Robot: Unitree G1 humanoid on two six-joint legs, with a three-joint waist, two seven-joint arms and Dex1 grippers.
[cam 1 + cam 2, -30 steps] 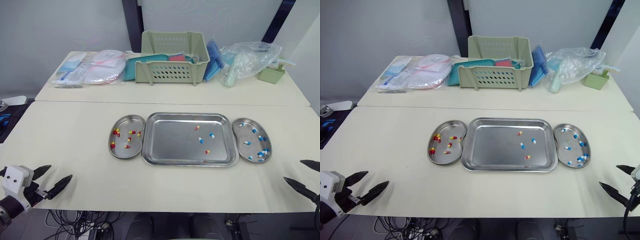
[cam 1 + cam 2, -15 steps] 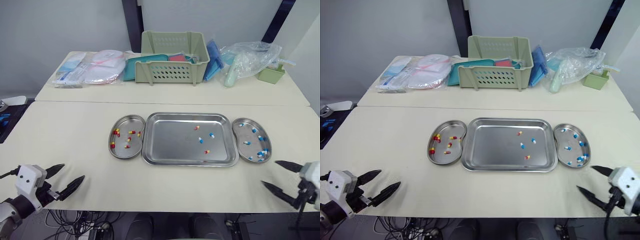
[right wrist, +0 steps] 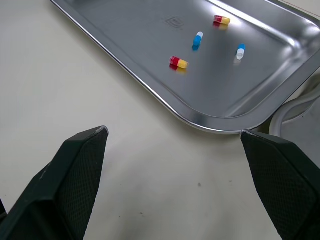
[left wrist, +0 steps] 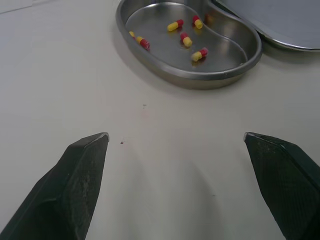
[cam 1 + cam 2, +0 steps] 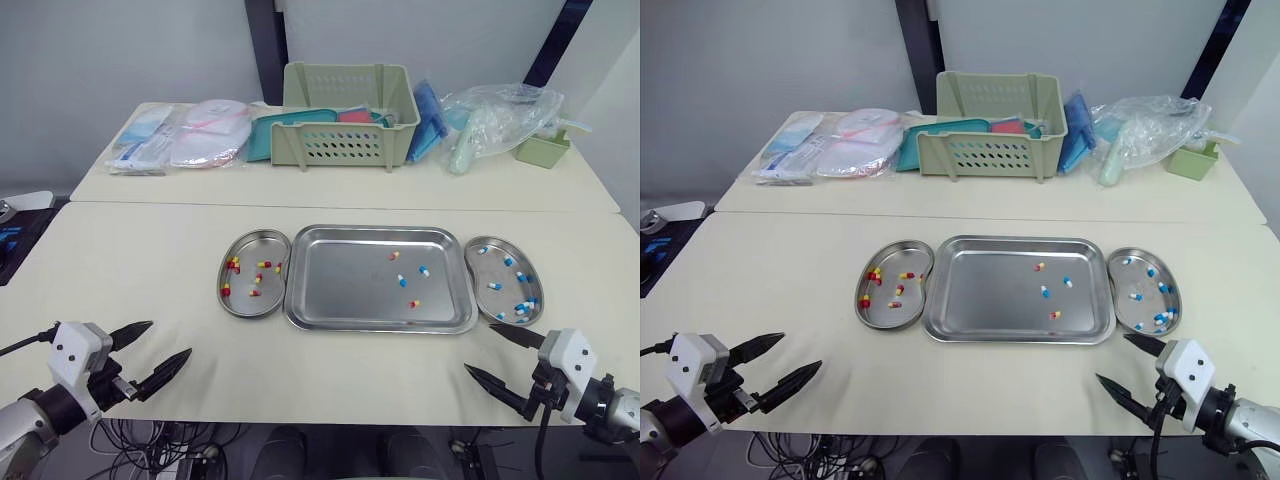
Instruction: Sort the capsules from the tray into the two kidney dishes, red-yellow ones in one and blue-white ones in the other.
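A steel tray [image 5: 340,280] lies mid-table holding two red-yellow capsules [image 3: 178,62] and two blue-white capsules [image 3: 198,39]. The left kidney dish [image 5: 250,250] touches the tray's left side and holds several red-yellow capsules [image 4: 200,53]. On the tray's right, the other kidney dish [image 5: 480,272] holds several blue-white capsules. My left gripper [image 5: 170,339] hovers open over the near table edge, short of the left dish. My right gripper [image 5: 479,348] is open near the tray's front right corner. Both are empty.
A second table behind carries a green basket [image 5: 350,115], flat medical packets [image 5: 180,140], a clear plastic bag [image 5: 495,120] and a small green box [image 5: 543,147]. Bare tabletop lies in front of the tray and to both sides of the dishes.
Both grippers have come forward and inward over the near table edge, toward the dishes. They stay open. The capsules, tray and dishes have not moved.
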